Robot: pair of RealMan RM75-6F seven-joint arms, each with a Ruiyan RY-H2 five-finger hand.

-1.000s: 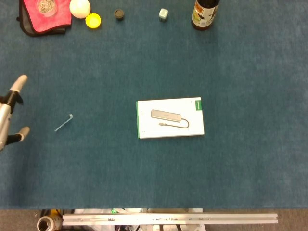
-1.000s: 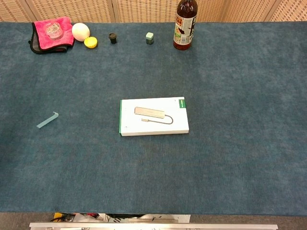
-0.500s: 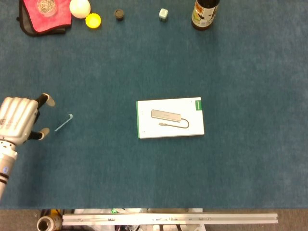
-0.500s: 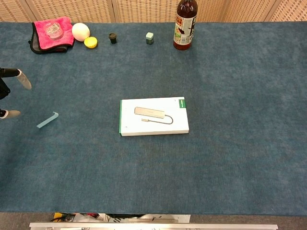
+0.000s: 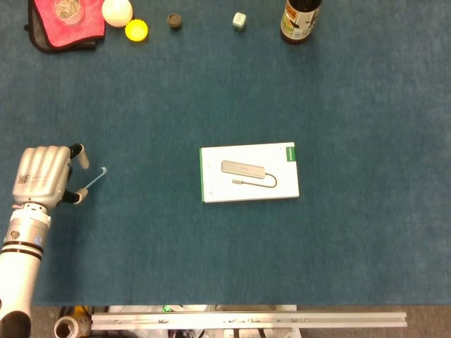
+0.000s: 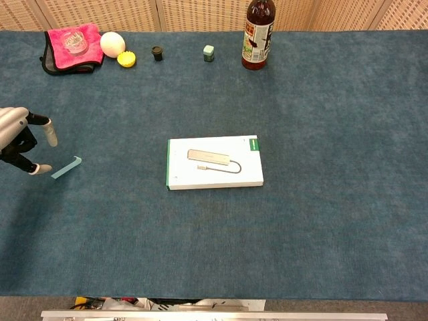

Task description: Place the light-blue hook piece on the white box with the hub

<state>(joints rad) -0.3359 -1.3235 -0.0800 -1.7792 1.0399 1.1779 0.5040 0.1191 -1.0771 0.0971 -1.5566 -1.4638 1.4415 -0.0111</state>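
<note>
Your left hand sits at the desk's left edge, fingers apart and holding nothing, fingertips just beside the light-blue hook piece. The hook piece stands on its long edge on the desk, well apart from the white box at centre. Your right hand is out of sight.
</note>
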